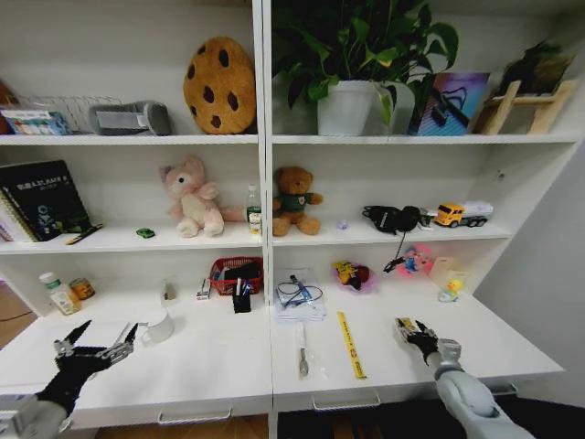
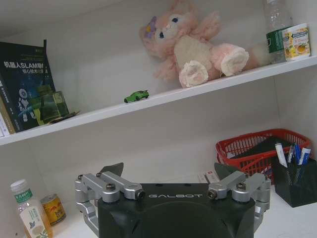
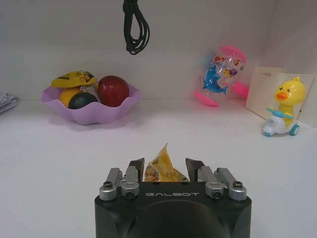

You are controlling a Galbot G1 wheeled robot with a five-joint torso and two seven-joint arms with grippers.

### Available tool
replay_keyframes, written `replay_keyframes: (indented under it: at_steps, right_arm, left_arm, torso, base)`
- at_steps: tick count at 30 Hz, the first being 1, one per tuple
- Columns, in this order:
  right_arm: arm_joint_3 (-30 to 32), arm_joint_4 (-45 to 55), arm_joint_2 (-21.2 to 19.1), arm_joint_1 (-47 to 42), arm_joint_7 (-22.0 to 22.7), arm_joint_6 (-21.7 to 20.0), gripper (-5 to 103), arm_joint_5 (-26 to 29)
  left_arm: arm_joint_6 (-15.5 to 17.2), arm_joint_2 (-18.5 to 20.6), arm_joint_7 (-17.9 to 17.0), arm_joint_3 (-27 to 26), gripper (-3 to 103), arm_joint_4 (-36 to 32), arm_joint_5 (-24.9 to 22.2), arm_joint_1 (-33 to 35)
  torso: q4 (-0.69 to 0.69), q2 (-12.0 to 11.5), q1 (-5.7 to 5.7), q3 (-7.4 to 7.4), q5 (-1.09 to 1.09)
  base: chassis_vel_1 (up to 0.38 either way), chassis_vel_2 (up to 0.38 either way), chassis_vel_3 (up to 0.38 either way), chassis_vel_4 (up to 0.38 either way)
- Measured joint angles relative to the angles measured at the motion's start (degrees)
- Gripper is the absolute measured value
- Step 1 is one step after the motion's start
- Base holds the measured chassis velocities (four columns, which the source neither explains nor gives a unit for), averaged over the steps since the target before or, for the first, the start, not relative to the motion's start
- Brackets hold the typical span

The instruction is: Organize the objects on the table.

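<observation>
Step in hand: right gripper (image 1: 409,330) closing on a small orange-yellow snack packet (image 3: 163,170), crinkled foil, low over the white surface (image 1: 219,361) at about 4 o'clock; judged at the pick-up, just before the grip.
Left gripper (image 1: 94,345): at 8 o'clock, fingers spread wide, holding nothing, hovering just beside the white mug (image 1: 158,326).
Left clutter: plastic bottle (image 1: 57,294) and small tin at 9 o'clock, smooth and cylindrical.
Centre: black pen cup (image 1: 241,296) before a red mesh basket (image 1: 235,272); bagged pen (image 1: 302,351) lying flat; yellow ruler (image 1: 351,345), thin and rigid, at 5 o'clock.
Shelf above: tiny green toy car (image 1: 145,232), glossy, at 10 o'clock.
Right: lilac scalloped bowl (image 3: 90,108) of toy fruit, hard yellow duck toy (image 3: 284,108).
Next move, judged: a grip on the packet, then over to the lilac bowl, gentle release, thin foil apt to slip.
</observation>
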Motion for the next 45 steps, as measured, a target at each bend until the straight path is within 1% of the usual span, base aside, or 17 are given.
replay_keyframes:
  at_steps: [1,3,4,7,8,9,10,12,13,14,24,30,32,33,35,36,45]
  right_arm:
    - [0.0,0.0,0.0,0.0,0.0,0.0,50,0.0]
    - [0.0,-0.1,0.0,0.1,-0.1,0.1,39,-0.1]
    - [0.0,-0.1,0.0,0.1,-0.1,0.1,39,-0.1]
    - [0.0,0.0,0.0,0.2,-0.1,0.3,23,0.0]
    - [0.0,0.0,0.0,0.2,-0.1,0.3,23,0.0]
    - [0.0,0.1,0.0,0.2,-0.2,0.4,17,0.0]
    - [0.0,0.1,0.0,0.2,-0.2,0.4,17,0.0]
    - [0.2,0.6,-0.2,0.3,-0.7,0.7,7,0.2]
    - [0.2,0.6,-0.2,0.3,-0.7,0.7,7,0.2]
    - [0.3,0.8,-0.3,0.3,-0.8,0.8,3,0.3]
    - [1.1,2.8,-1.0,0.4,-0.9,1.1,0,1.0]
    - [0.8,3.8,-1.8,1.9,-2.7,2.3,0,0.9]
    - [-1.4,3.2,-2.7,6.7,-3.3,2.7,0,1.3]
    - [-1.4,3.2,-2.7,6.7,-3.3,2.7,0,1.3]
    - [-6.4,0.5,-3.7,14.3,-3.5,2.5,0,2.0]
    - [-9.6,-1.9,-3.7,18.1,-3.5,2.2,0,2.0]
    - [-18.3,-11.4,-0.9,28.0,-3.5,2.3,0,0.9]
  left_arm:
    - [0.0,0.0,0.0,0.0,100,0.0,0.0,0.0]
    - [0.0,0.0,0.0,0.0,100,0.0,0.0,0.0]
    - [0.0,0.0,0.0,0.0,100,0.0,0.0,0.0]
    - [0.0,0.0,0.0,0.0,100,0.0,0.0,0.0]
    - [0.0,0.0,0.0,0.0,100,0.0,0.0,0.0]
    - [0.0,0.0,0.0,0.0,100,0.0,0.0,0.0]
    - [0.0,0.0,0.0,0.0,100,0.0,0.0,0.0]
    - [0.0,0.0,0.0,0.0,100,0.0,0.0,0.0]
    - [0.0,0.0,0.0,0.0,100,0.0,0.0,0.0]
    - [0.0,0.0,0.0,0.0,100,0.0,0.0,0.0]
    - [0.0,0.0,0.0,0.0,100,0.0,0.0,0.0]
    - [0.0,0.0,0.0,0.0,100,0.0,0.0,0.0]
    - [0.0,0.0,0.0,0.0,100,0.0,0.0,0.0]
    - [0.0,0.0,0.0,0.0,100,0.0,0.0,0.0]
    - [0.0,0.0,0.0,0.0,100,0.0,0.0,0.0]
    - [0.0,0.0,0.0,0.0,100,0.0,0.0,0.0]
    - [0.0,0.0,0.0,0.0,100,0.0,0.0,0.0]
  torso:
    - [0.0,0.0,0.0,0.0,0.0]
    - [0.0,0.0,0.0,0.0,0.0]
    - [0.0,0.0,0.0,0.0,0.0]
    - [0.0,0.0,0.0,0.0,0.0]
    - [0.0,0.0,0.0,0.0,0.0]
    - [0.0,0.0,0.0,0.0,0.0]
    - [0.0,0.0,0.0,0.0,0.0]
    - [0.0,0.0,0.0,0.0,0.0]
    - [0.0,0.0,0.0,0.0,0.0]
    - [0.0,0.0,0.0,0.0,0.0]
    - [0.0,0.0,0.0,0.0,0.0]
    - [-0.01,0.0,0.0,0.0,0.0]
    - [0.0,0.0,0.0,0.0,-0.01]
    - [0.0,0.0,0.0,0.0,-0.01]
    - [0.03,0.0,0.0,0.0,-0.03]
    - [0.01,0.0,0.0,0.01,0.02]
    - [0.01,0.0,0.0,0.0,-0.01]
  base:
    - [0.0,0.0,0.0,0.0]
    - [0.0,0.0,0.0,0.0]
    - [0.0,0.0,0.0,0.0]
    - [0.0,0.0,0.0,0.0]
    - [0.0,0.0,0.0,0.0]
    - [0.0,0.0,0.0,0.0]
    - [0.0,0.0,0.0,0.0]
    - [0.0,0.0,0.0,0.0]
    - [0.0,0.0,0.0,0.0]
    - [0.0,0.0,0.0,0.0]
    - [0.0,0.0,0.0,0.0]
    - [0.0,0.0,0.0,0.0]
    - [0.0,0.0,0.0,0.0]
    - [0.0,0.0,0.0,0.0]
    - [0.0,0.0,0.0,0.0]
    - [0.0,0.0,0.0,0.0]
    - [0.0,0.0,0.0,0.0]
